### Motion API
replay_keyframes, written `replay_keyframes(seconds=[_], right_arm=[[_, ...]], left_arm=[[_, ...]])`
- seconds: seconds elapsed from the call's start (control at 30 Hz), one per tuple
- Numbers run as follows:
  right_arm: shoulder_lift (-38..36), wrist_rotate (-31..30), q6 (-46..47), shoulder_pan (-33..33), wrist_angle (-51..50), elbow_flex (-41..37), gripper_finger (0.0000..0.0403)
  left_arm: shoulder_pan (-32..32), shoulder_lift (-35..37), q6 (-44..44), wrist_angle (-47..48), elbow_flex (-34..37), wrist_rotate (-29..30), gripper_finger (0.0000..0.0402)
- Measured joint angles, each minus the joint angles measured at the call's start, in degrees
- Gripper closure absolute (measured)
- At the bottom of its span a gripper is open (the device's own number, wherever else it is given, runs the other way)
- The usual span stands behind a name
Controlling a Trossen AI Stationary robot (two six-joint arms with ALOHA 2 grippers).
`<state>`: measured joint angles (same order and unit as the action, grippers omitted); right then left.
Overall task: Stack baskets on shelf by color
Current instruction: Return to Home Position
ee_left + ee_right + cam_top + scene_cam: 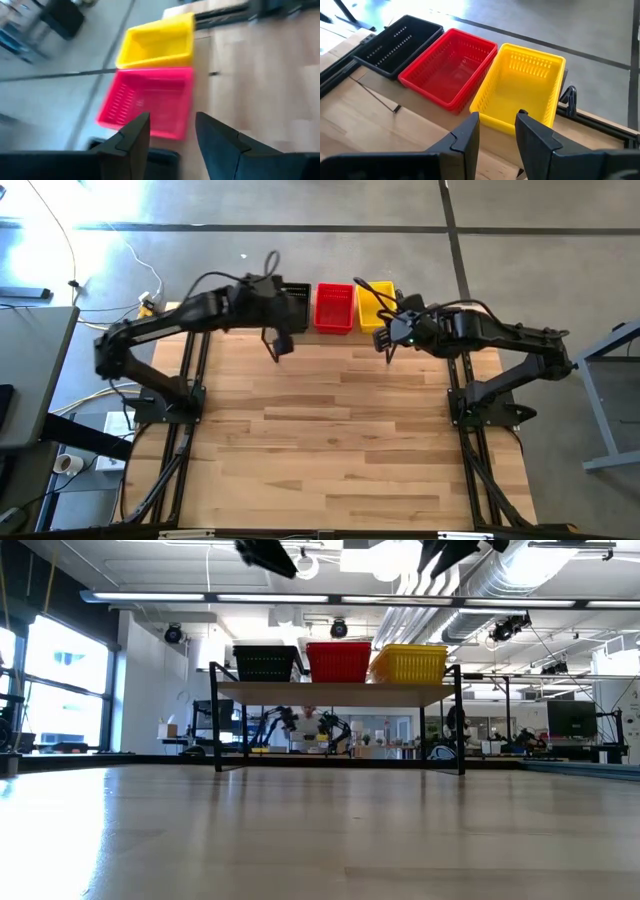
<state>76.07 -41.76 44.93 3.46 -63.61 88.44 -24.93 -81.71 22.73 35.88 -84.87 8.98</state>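
The shelf stands at the far edge of the table, about in the middle of that edge. On its top the baskets sit in three piles side by side. The black baskets are at the end by the left arm, the red baskets are in the middle, and the yellow baskets are at the end by the right arm. Each pile is one color, and I think they are nested so that they take little room. I cannot tell how many are in each pile. No basket shows on the table itself, so the sorting looks finished. The left gripper hangs in the air over the table, just in front of the shelf near the black and red piles. Its fingers are spread apart with nothing between them. The right gripper hangs just in front of the yellow pile, also spread and empty. Both are up high and touch no basket, so I think the arms only need to go home.
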Motion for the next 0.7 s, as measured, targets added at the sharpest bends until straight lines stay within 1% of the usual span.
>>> replay_keyframes(seconds=[0.07, 0.13, 0.2, 0.27, 0.43, 0.5, 0.7], right_arm=[[0.0, 0.0, 0.0, -0.5, 0.0, 0.0, 0.0291], [0.0, 0.0, 0.0, -1.0, 1.1, -0.2, 0.0291], [0.0, 0.0, 0.0, -1.6, 2.1, -1.0, 0.0291], [0.0, 0.5, 0.0, -2.0, 3.1, -2.0, 0.0291], [0.0, 3.9, 1.3, -3.2, 5.2, -5.2, 0.0291], [0.0, 4.0, 2.0, -4.1, 6.4, -6.7, 0.0291], [0.0, 3.1, 2.6, -7.9, 11.2, -12.3, 0.0291]], left_arm=[[0.1, 3.3, -4.4, 3.0, 0.9, -3.5, 0.0257], [0.1, 7.1, -8.4, 6.2, 3.4, -7.2, 0.0261], [0.5, 11.8, -12.0, 6.7, 7.5, -9.6, 0.0264], [1.7, 16.9, -14.9, 6.0, 12.6, -10.4, 0.0266], [5.8, 29.5, -22.8, -2.0, 26.8, -9.8, 0.0267], [7.4, 34.2, -24.9, -5.1, 32.1, -9.0, 0.0267], [12.9, 46.4, -30.5, -14.6, 47.5, -3.8, 0.0267]])
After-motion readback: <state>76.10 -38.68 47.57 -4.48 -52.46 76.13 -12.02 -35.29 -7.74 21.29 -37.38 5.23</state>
